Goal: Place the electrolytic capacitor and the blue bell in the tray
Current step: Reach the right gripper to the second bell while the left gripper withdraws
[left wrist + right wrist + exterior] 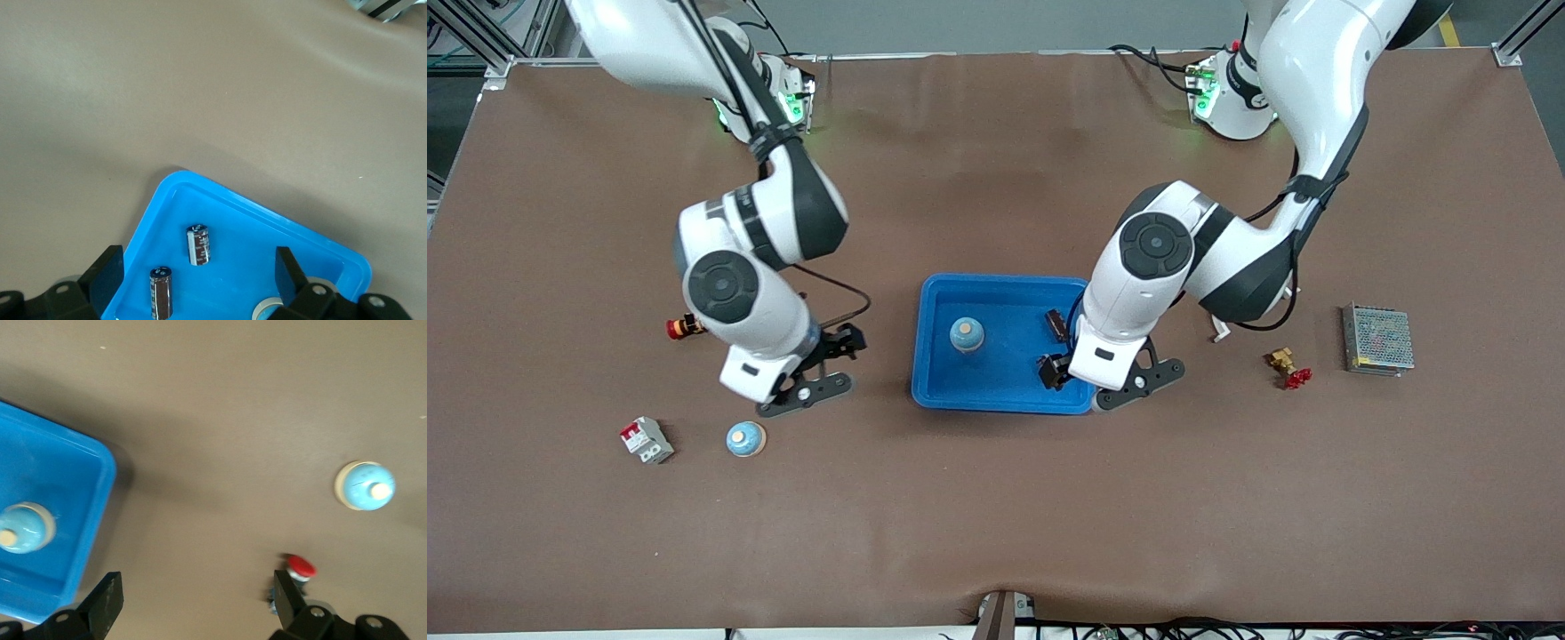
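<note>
Two electrolytic capacitors (198,245) lie flat in the tray (938,378), long axes roughly parallel; we see one blue bell (967,335) upright inside, another (745,439) on the desk (996,498). Left hand (1060,348) and right hand (818,364): fingers apart, empty

Front view: high camera across table, faces robot bases, looks steeply down, takes in whole tabletop. Left wrist view: close, looks down over corner of tray (175,193). Right wrist view: close, somewhat blurred, looks down at table beside tray (100,477). All three views share tray (934,293); both wrist views also share the blue bell inside it.
</note>
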Available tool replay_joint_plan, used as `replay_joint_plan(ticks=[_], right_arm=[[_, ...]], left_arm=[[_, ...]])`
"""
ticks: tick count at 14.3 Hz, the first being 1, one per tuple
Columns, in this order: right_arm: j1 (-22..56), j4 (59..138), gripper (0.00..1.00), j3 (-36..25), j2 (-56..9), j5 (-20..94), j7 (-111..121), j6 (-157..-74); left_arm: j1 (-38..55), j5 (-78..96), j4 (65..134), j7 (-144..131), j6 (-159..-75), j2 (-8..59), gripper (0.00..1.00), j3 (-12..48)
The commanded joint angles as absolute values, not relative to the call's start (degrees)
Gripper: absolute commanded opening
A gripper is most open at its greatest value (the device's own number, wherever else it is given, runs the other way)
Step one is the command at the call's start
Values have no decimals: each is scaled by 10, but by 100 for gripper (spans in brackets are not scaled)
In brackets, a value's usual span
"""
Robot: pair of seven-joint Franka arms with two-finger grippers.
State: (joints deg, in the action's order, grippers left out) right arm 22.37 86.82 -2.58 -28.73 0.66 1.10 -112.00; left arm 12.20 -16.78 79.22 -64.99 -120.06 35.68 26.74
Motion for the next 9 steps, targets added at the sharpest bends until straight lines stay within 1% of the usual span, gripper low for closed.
replay_joint_plan(ticks=[1,5,9], right_arm=[[188,862,100,-14,-291,2,68,-1117],[147,862,100,-14,-296,2,147,-1139],[107,864,100,-14,-327,2,241,-1184]], left_arm=[[122,-177,804,-643,-1185,319,100,266],[97,-173,804,-591,-1142,269,100,267],[50,-166,803,-538,-1072,221,100,271]])
